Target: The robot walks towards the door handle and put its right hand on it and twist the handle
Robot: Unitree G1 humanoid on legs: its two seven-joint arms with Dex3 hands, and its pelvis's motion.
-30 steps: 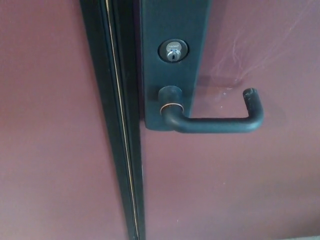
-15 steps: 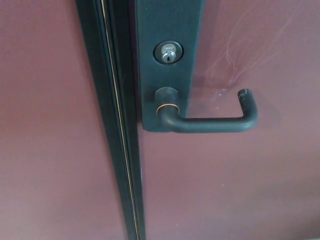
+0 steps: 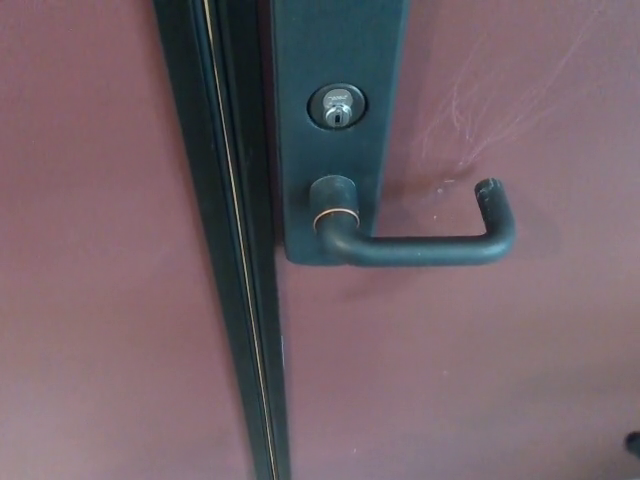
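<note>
Right of the dark seam, the black metal lever door handle (image 3: 425,248) is sitting level, its bar running rightward from a round hub with a thin copper-coloured ring and its tip turning back up toward the door. It is mounted at the lower end of the tall dark rectangular backplate (image 3: 340,60), which is lying flat against the reddish-brown door panel (image 3: 480,370). Inside that plate, above the hub, the round silver keyhole cylinder (image 3: 338,106) is sitting in its recess, and nothing is showing in the slot.

Left of the plate, the black vertical door edge strip (image 3: 235,300) is running top to bottom, a thin pale line gleaming along it, and a second reddish-brown panel (image 3: 90,250) is filling the far left. Faint pale scratches (image 3: 480,120) are fanning across the door above the lever's tip.

Room to move: the door below and to the right of the lever is showing bare, and the bar is standing clear of the door face. At the lower right corner a small dark shape (image 3: 633,441) is just poking in; I cannot tell what it is. Neither hand is showing clearly, so I cannot tell how their fingers are set.
</note>
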